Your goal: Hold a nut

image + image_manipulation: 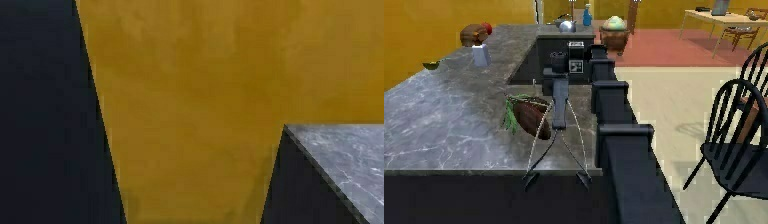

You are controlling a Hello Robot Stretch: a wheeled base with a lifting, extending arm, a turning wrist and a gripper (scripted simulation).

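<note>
Framing the dark blocky hand (554, 70), veined grey marble countertop (444, 120) shows it open and empty.

Grey veined stone countertop (444, 125) with a soft polished sheen, matt mustard-yellow wall (190, 90) faintly mottled, smooth dark matt arm (561, 105), smooth black spindle-back chair (739, 135), pale smooth floor (674, 105), light wooden table (719, 17).

Grey marble countertop (444, 110) carries a brown rounded thing, pale bottle (480, 55), dark bowl (430, 66).
</note>
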